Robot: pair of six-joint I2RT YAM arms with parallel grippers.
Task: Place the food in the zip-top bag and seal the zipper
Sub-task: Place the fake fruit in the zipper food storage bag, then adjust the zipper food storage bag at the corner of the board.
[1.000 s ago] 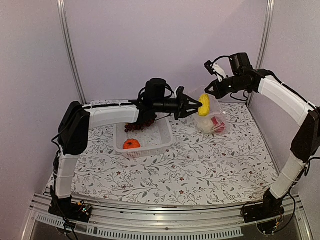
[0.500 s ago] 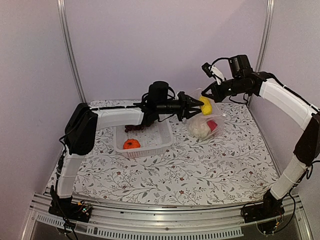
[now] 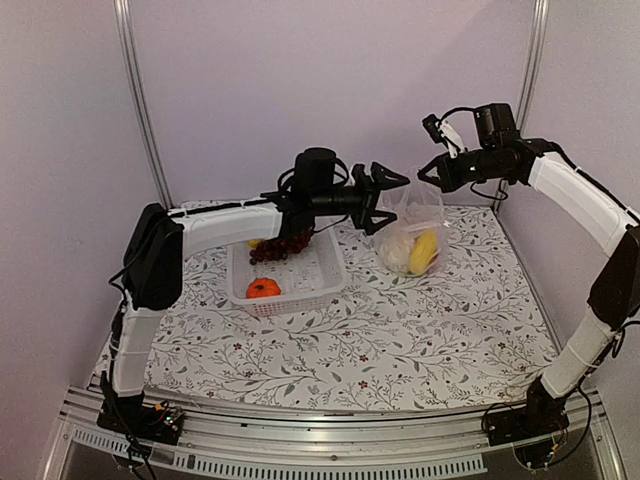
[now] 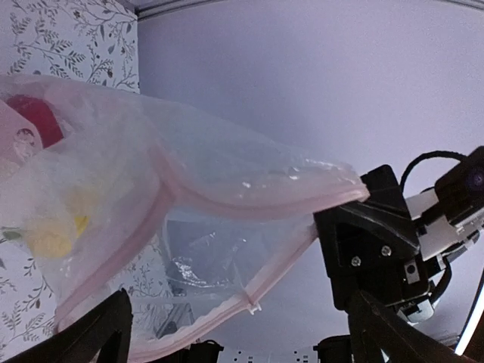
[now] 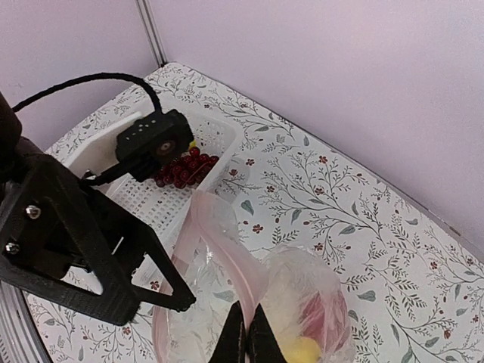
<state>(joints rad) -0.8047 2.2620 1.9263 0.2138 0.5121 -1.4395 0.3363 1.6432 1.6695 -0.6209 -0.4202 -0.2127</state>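
Bag [image 3: 410,212] — yellow pc [image 3: 424,251], cauliflower [image 3: 397,254], red pepper [image 4: 34,119] in; basket [image 3: 292,303] — tomato [image 3: 263,288], grapes [image 3: 280,246].

Bag [image 4: 113,174] mouth open; right end effector [image 4: 364,197] pinching zipper [image 4: 249,198]; yellow food [image 4: 49,238] inside

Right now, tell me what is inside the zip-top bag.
The zip-top bag holds white cauliflower, a yellow piece and a red piece. Its crinkled plastic blurs anything beneath them.

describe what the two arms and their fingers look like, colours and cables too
Both the left arm and the right arm have white tube-shaped link covers between bulky black joints. The fingers are matte black, angular and tapering to points. Thin black cables loop around each wrist.
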